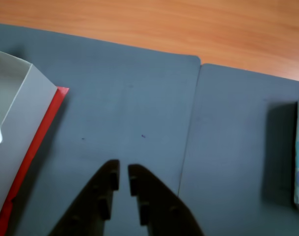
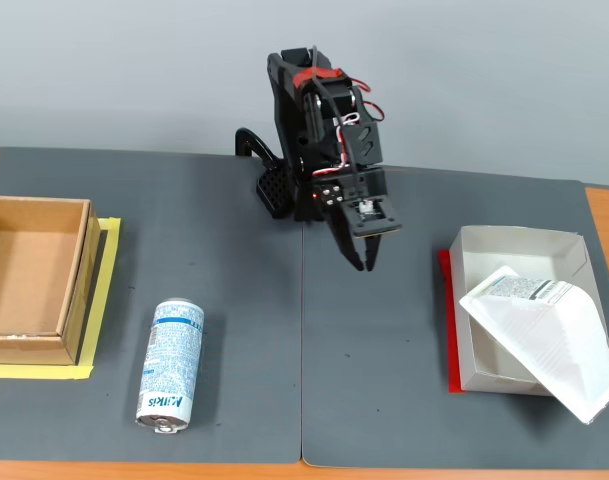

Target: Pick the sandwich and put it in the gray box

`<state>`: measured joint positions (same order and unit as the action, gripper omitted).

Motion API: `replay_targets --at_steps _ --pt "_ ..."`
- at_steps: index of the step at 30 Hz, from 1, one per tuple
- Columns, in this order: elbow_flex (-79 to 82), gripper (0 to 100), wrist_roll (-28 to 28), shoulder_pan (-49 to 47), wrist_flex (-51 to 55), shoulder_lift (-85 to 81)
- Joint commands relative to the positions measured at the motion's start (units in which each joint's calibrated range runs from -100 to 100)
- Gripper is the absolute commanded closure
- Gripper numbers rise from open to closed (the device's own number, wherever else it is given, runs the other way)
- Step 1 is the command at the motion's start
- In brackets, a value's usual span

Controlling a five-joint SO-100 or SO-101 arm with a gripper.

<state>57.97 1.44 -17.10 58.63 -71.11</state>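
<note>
- Fixed view shows the sandwich (image 2: 542,340) lying across the gray box (image 2: 519,243) at the right of the desk (image 2: 234,330) — its labelled end sits inside, while its near-right corner rides over the box's wall and sticks out past it, so it rests tilted rather than flat on the bottom.
- Tool (image 2: 368,262) hangs over the middle of the desk, well apart from the box and empty; in the wrist view its two fingers (image 1: 106,189) are nearly pressed together, with only a thin gap between the tips and nothing in it.
- Judged from how things lie, the placing looks done or nearly so, though the pack is not fully seated.
- Handling, as a guess: the pack looks light, thin-walled and smooth — likely to slip under a pinch and to dent if squeezed hard. Its flat rim looks like the stiffest part, so a grip across the narrow wedge ridge or on the rim near the overhanging corner would seem safest.
- Can (image 2: 170,365) lies on its side at the near left, beside a brown box (image 2: 29,280) at the left edge; both are clear of the tool.
</note>
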Motion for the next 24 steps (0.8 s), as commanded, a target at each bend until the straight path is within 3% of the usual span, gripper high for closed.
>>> replay_targets --at_steps 1,24 --pt "2.05 98 -0.22 1.47 -1.08 -3.28" --pt "25.02 98 -1.73 7.96 -4.98 -20.07"
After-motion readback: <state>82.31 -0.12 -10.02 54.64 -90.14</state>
